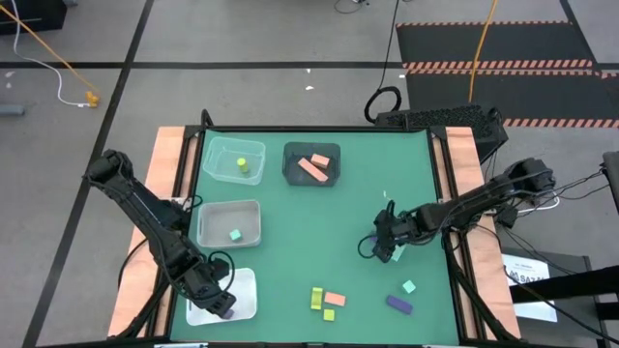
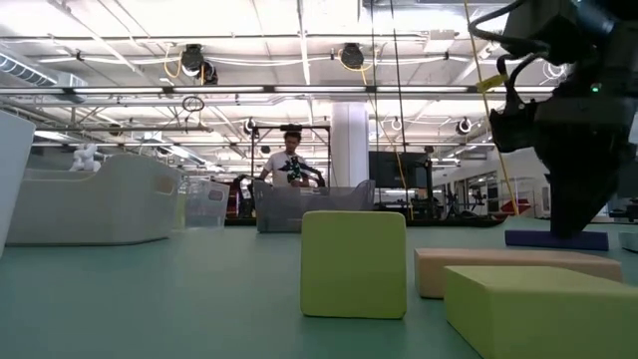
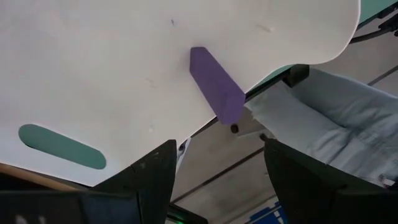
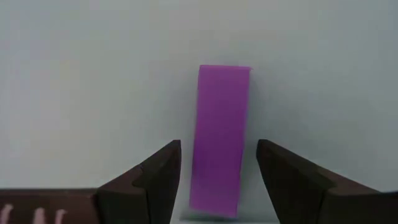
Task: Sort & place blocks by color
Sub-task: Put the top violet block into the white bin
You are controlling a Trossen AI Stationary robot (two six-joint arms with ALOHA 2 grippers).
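- Right wrist view: the right end effector (image 4: 217,171) is open, its fingers straddling a purple bar (image 4: 219,140) lying flat on the desk (image 4: 93,74), not gripping it.
- Left end effector (image 3: 214,174) is open over the white tray (image 3: 112,74); a purple block (image 3: 217,84) lies on the tray at its near edge, untouched.

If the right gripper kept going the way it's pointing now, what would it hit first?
Most likely the purple bar: the right wrist view shows it lying lengthwise between the open fingers of the right gripper, with bare green table around it. How far off it lies is unclear.
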